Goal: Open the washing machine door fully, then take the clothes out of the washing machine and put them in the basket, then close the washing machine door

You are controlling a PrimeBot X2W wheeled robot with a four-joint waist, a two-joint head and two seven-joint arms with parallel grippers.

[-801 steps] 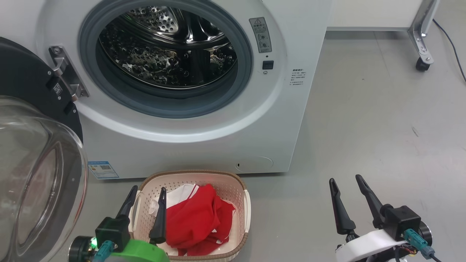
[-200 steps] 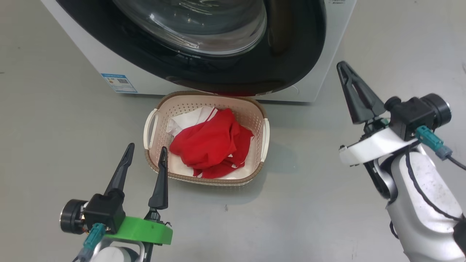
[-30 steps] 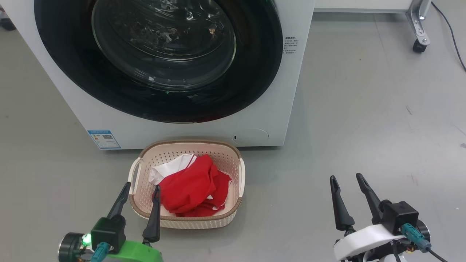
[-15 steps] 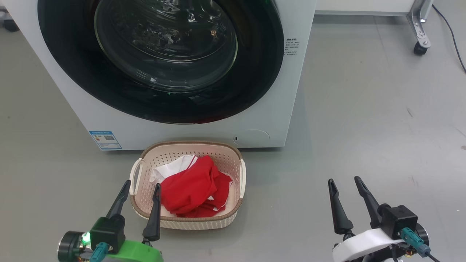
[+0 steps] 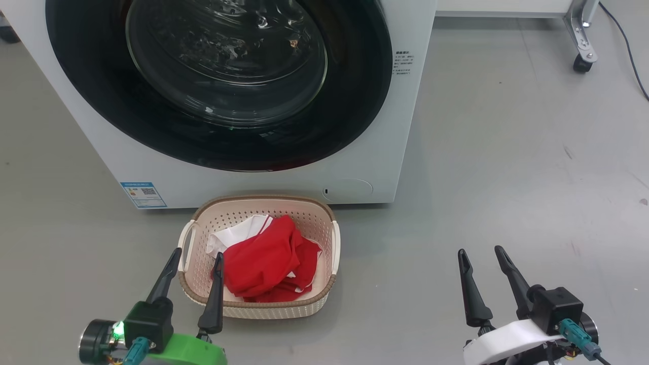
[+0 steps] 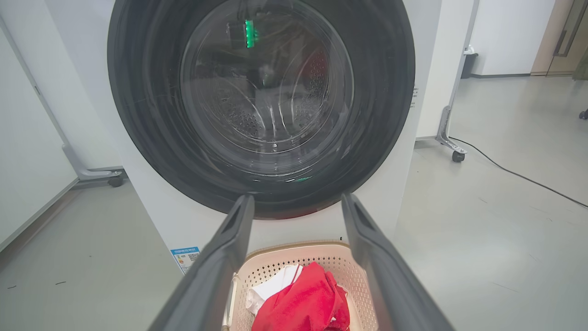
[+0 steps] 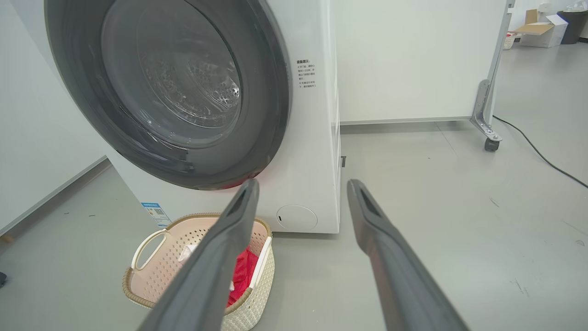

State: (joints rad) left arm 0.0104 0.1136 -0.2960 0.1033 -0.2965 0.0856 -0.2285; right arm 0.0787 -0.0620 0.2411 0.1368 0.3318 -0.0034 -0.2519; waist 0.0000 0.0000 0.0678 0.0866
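Note:
The washing machine (image 5: 385,152) stands at the back with its round black door (image 5: 355,101) shut flat against the front; the glass window (image 5: 225,56) shows the steel drum behind it. On the floor just before it sits the cream basket (image 5: 304,304), holding the red clothes (image 5: 263,266) and a white cloth piece (image 5: 230,237). My left gripper (image 5: 197,252) is open at the basket's near left corner, empty. Off to the right, my right gripper (image 5: 480,249) hangs open over bare floor, empty. The wrist views show the door (image 6: 151,115) (image 7: 271,105) and the basket (image 6: 271,264) (image 7: 151,239).
A blue label (image 5: 143,194) sits low on the washer's front left. A white panel on a caster leg (image 5: 580,45) stands at the back right, with a black cable (image 5: 628,50) trailing on the grey floor. Open floor lies to the right.
Between the much earlier frames and now the door went from open to shut. Over the last second only the camera shifted slightly; both grippers stay open and low.

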